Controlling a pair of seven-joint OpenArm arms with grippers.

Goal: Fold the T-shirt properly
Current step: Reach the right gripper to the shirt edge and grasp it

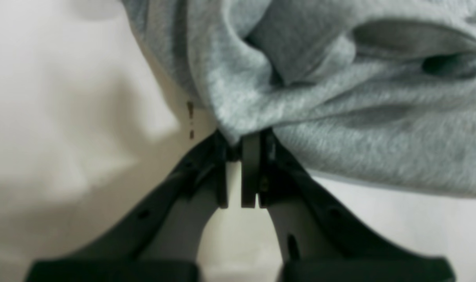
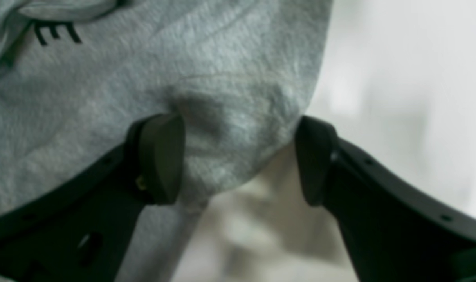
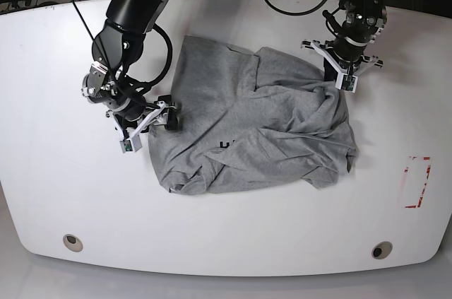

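A light heather-grey, wrinkled cotton T-shirt (image 3: 254, 126) lay crumpled in the middle of a white, rounded surface (image 3: 233, 242), bunched into broad folds rather than spread flat; a fragment of black block lettering (image 3: 224, 145) showed near its centre in the base view, and the strokes of a letter "E" (image 2: 57, 33) appeared at the upper left of the right wrist view. The left gripper (image 1: 244, 143), a black two-fingered tool on the arm at the right of the base view (image 3: 344, 76), sat at the shirt's far right edge; in the left wrist view its jaws stood pressed together with a pinch of grey cloth (image 1: 339, 98) caught at their tips, the fabric rising from them in deep folds. The right gripper (image 2: 240, 156), on the black arm at the left of the base view (image 3: 157, 119), was at the shirt's left edge; its jaws stood spread wide, one finger (image 2: 159, 156) lying against the cloth and the other (image 2: 314, 160) just off its edge, with a rounded lobe of fabric (image 2: 230, 129) between them and not clamped. A red dashed rectangular marking (image 3: 417, 182) lay on the surface well apart from the shirt, and two small round fittings (image 3: 70, 241) sat near the front edge.
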